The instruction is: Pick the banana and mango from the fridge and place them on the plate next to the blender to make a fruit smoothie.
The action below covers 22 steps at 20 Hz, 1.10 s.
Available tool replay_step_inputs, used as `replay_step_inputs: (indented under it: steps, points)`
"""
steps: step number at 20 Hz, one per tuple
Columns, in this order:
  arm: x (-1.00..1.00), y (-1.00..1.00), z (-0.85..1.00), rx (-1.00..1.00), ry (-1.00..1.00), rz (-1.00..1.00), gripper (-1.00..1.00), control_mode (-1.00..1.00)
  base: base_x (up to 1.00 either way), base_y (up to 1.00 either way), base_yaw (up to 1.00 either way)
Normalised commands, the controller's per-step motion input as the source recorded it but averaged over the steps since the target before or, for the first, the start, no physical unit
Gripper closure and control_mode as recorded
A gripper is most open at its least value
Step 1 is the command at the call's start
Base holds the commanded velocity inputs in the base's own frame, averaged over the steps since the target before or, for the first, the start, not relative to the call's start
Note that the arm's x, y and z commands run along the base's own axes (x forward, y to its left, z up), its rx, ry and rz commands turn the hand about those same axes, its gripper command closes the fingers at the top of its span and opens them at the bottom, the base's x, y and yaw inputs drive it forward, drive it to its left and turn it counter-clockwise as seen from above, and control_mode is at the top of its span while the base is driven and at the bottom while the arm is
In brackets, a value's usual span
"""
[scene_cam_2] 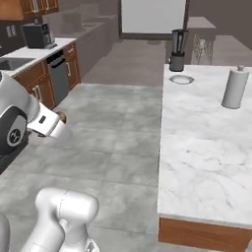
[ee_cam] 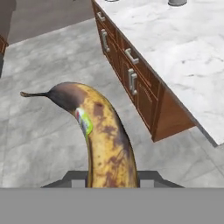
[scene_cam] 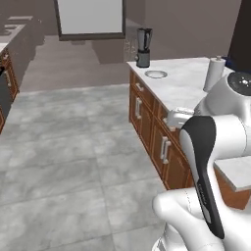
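Banana (ee_cam: 107,140) clamped between fingers (ee_cam: 75,176)

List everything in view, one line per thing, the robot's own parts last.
banana: one, yellow with brown blotches, held between the gripper's fingers
blender: one, dark grey, far end of the counter
plate: one, pale grey-white, on the counter beside the blender
paper-towel roll: one, white, upright on the counter
counter: one, white marble top over brown cabinets
floor: grey tiles
gripper: one, dark fingers, shut on the banana
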Motion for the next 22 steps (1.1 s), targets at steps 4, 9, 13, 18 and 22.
replay_step_inputs:
  steps: [4, 9, 13, 18, 22]
  points:
    - [0.0, 0.0, 0.0, 0.0, 0.0, 0.0, 1.0, 1.0, 1.0, 0.11, -0.09]
    - [0.0, 0.0, 0.0, 0.0, 0.0, 0.0, 1.0, 1.0, 1.0, 0.19, -0.1]
    - [0.0, 0.0, 0.0, 0.0, 0.0, 0.0, 1.0, 1.0, 1.0, 0.26, -0.11]
    - [0.0, 0.0, 0.0, 0.0, 0.0, 0.0, 1.0, 1.0, 1.0, 0.24, -0.19]
    - [0.0, 0.0, 0.0, 0.0, 0.0, 0.0, 1.0, 1.0, 1.0, 0.3, -0.3]
